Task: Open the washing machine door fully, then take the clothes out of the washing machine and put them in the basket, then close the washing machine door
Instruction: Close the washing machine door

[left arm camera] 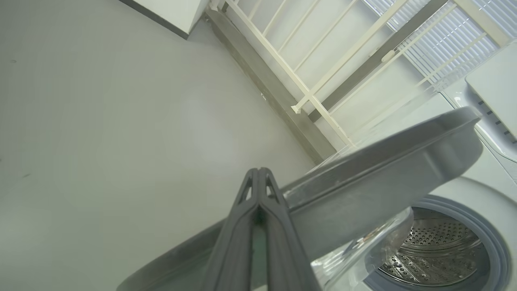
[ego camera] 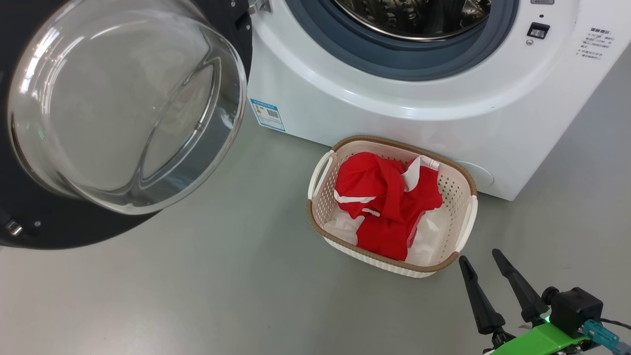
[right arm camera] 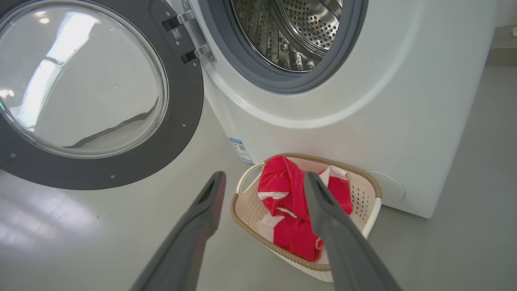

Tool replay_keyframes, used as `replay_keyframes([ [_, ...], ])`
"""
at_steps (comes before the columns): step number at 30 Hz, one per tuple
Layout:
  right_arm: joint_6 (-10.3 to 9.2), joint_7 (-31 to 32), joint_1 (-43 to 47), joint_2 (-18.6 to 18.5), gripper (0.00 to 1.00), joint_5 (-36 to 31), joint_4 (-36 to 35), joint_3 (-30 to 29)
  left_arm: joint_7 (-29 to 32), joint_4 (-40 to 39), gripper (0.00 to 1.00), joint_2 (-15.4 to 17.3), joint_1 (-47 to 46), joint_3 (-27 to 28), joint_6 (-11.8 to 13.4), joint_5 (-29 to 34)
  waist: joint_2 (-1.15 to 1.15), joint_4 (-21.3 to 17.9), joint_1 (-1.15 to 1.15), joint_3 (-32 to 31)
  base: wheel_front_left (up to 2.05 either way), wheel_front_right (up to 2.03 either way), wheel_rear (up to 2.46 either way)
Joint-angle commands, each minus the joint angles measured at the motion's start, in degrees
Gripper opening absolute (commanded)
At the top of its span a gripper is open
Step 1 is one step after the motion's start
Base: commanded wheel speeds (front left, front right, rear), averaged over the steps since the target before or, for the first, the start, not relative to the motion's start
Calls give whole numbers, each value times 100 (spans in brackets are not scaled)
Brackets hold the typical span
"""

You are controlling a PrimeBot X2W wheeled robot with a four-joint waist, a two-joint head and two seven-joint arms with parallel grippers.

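Observation:
The white washing machine (ego camera: 374,108) stands at the back with its steel drum (right arm camera: 299,32) showing no clothes inside. Its round door (ego camera: 123,113), black ring around a clear glass bowl, hangs swung wide open to the left. The red and white clothes (ego camera: 387,202) lie in the cream basket (ego camera: 463,197) on the floor in front of the machine. My right gripper (ego camera: 480,259) hovers open and empty just below the basket's near right corner. In the left wrist view my left gripper (left arm camera: 258,171) is shut with nothing in it, its tips at the outer side of the door's edge (left arm camera: 383,161).
Grey floor (ego camera: 197,286) spreads around the basket and under the door. A blue label sticker (ego camera: 267,114) is on the machine's lower left front. A cream railing (left arm camera: 307,81) and a wall stand behind the machine in the left wrist view.

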Motion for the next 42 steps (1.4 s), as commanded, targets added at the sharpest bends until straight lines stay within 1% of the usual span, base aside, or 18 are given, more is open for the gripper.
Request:
replay_keyframes([
  [1, 37, -37, -176, -46, 100, -71, -140, 129, 227, -283, 0, 459, 139, 54, -35, -190, 0, 2, 0, 20, 0, 0, 0],
  [8, 37, -37, -171, -33, 100, -53, -104, 136, 831, -973, 0, 473, 563, -302, -35, -661, 0, 19, 0, -34, 0, 0, 0],
  [17, 37, -37, -119, 38, 100, -38, -73, 151, 1116, -1944, 0, 567, 1108, -701, -35, -1055, 0, 33, 0, -226, 0, 0, 0],
  [27, 37, -37, -40, 103, 100, -9, -58, 190, 1164, -2861, 0, 819, 1655, -1022, -35, -1396, 0, -32, 0, -431, 0, 0, 0],
  [33, 37, -37, 11, 122, 100, 6, -54, 187, 1169, -3555, 0, 884, 1859, -1322, -35, -1642, 0, -55, 0, -510, 0, 0, 0],
  [42, 37, -37, 48, 166, 100, 14, -53, 207, 1015, -4340, 0, 947, 1976, -1857, -35, -1794, 0, -141, 0, -593, 0, 0, 0],
])
